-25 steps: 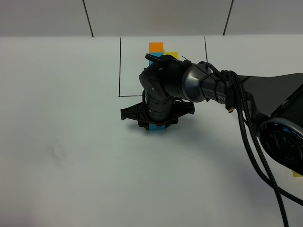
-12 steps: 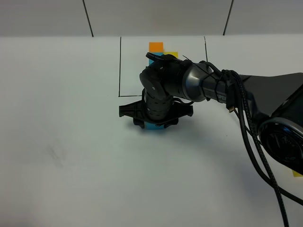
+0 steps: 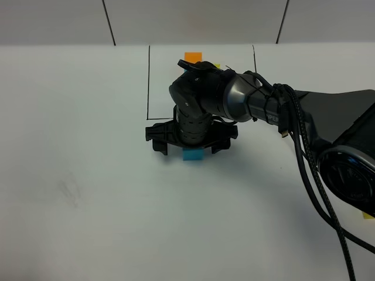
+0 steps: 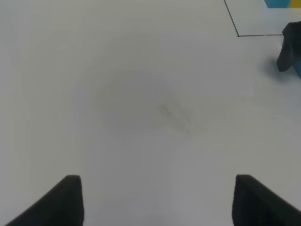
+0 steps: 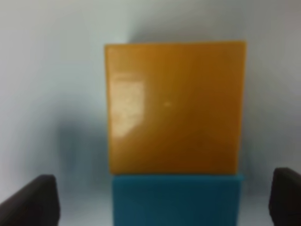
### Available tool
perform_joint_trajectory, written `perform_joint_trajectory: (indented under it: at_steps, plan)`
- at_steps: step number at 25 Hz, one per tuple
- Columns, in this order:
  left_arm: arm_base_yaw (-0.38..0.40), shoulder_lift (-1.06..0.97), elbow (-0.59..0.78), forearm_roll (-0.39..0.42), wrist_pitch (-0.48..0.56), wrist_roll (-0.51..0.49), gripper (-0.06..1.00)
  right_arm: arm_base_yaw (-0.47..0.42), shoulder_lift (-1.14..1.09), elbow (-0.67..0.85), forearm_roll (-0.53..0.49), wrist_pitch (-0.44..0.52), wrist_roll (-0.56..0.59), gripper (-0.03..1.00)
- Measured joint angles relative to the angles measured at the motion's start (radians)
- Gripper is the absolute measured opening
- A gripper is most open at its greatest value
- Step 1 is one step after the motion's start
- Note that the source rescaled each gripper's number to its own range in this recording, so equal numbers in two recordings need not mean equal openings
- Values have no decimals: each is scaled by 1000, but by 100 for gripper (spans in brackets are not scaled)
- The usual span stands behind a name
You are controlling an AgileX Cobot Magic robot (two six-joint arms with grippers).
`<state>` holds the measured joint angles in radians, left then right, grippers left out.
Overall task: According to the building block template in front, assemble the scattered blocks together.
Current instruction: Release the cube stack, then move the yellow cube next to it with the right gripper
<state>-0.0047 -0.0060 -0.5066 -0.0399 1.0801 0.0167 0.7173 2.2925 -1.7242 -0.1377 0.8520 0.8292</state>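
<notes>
The right claw [image 3: 189, 142] hangs with its jaws wide apart, gripping nothing. Its wrist camera shows a fingertip on either side, both clear of the blue cube [image 5: 176, 201] directly beneath. Against that cube's far face sits the orange cube [image 5: 174, 108], flush and square, so the pair runs in a line away from the robot toward the black frame [image 3: 149, 82]. From above only the blue one shows, on the desk [image 3: 88, 175] just outside the frame's near edge; the orange is hidden under the wrist. Inside the frame the template [image 3: 193, 57] is mostly covered by the arm, with only its orange top plain. The left claw [image 4: 160, 200] is also spread and empty, over bare desk off to the left. The yellow cube I cannot place for certain. A yellow scrap [image 3: 368, 215] at the right edge may be it — if so, the right arm is nearer, and the cube probably belongs against the blue cube's right side.
</notes>
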Motion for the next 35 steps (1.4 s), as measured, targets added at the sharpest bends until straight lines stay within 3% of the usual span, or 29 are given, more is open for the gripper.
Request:
perform_joint_trajectory:
  at_steps: [4, 12, 25, 30, 35]
  plan:
    - [0, 0, 0, 0, 0, 0, 46, 0, -56, 0, -105, 48, -2, 86]
    - [0, 0, 0, 0, 0, 0, 46, -11, -243, 35, -183, 140, -51, 87]
    - [0, 0, 0, 0, 0, 0, 46, -241, -782, 726, -217, 27, -62, 85]
    - [0, 0, 0, 0, 0, 0, 46, -324, -979, 890, -304, 35, -60, 78]
    - [0, 0, 0, 0, 0, 0, 46, -368, -1057, 938, -287, 74, -149, 76]
